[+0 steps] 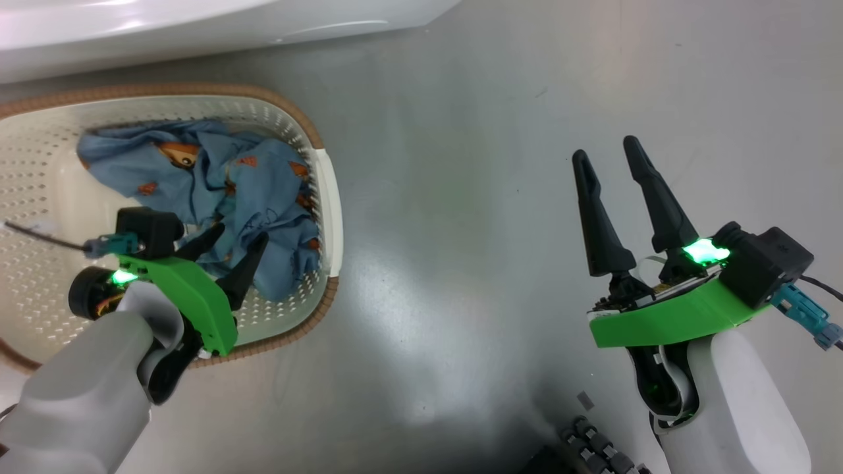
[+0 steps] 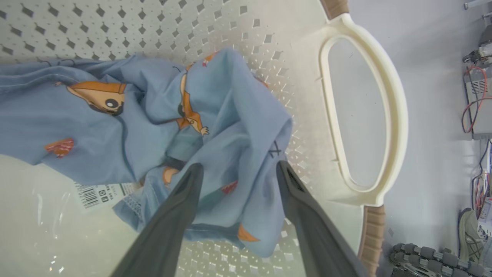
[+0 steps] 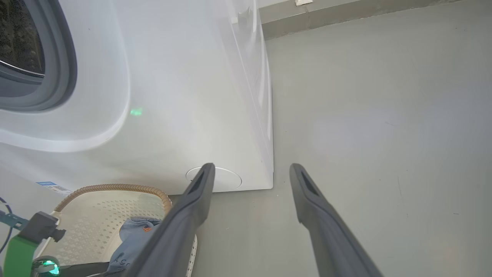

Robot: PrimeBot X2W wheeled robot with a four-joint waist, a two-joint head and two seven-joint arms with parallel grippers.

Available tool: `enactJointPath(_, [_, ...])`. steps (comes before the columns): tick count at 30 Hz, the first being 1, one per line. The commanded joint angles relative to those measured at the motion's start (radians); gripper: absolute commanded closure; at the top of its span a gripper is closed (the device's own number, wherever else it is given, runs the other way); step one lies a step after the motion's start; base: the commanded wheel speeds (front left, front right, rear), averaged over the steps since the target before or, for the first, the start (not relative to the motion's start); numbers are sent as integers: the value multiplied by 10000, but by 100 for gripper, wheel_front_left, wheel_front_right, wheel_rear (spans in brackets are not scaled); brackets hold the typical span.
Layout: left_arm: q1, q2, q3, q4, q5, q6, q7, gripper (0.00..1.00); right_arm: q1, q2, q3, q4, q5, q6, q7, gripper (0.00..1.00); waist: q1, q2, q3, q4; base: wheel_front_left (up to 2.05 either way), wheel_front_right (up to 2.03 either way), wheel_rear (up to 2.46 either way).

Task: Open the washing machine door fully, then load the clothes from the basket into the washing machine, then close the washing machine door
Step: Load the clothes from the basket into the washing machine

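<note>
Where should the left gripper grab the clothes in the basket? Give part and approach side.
Take the raised fold of the clothes nearest the basket handle, from above. It bunches higher than the flat spread, and the open left gripper straddles it.

Head downward, left wrist probably nearest; basket [image 1: 39, 171] across 3 views

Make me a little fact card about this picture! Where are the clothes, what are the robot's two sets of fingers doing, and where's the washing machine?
clothes: light blue with orange pictures, bunched inside the basket
basket: cream with little holes, brown rim, standing on the grey floor
left fingers: open, down in the basket, one each side of a fold of cloth, not squeezing it
right fingers: open, over bare floor, holding nothing
washing machine: white, next to the basket
</note>
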Motion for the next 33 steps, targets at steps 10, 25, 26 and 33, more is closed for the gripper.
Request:
enactJointPath(10, [-1084, -208, -673, 1635, -873, -31, 932, 0, 65, 45, 477, -228, 102, 16, -48, 0, -1, -1, 390, -287, 0, 0, 0])
enactJointPath(25, [-1774, -475, -1284, 2719, -1247, -31, 1934, 100, 89, 45, 553, -346, 130, 16, -48, 0, -1, -1, 716, -562, 0, 0, 0])
enactJointPath(26, [-1771, -461, -1300, 2658, -1278, -31, 1899, 100, 89, 45, 556, -332, 145, 16, -48, 0, -1, -1, 703, -556, 0, 0, 0])
enactJointPath(33, [-1639, -359, -1376, 2170, -1551, -31, 1367, 100, 6, 45, 583, -256, 205, 16, -48, 0, -1, -1, 485, -427, 0, 0, 0])
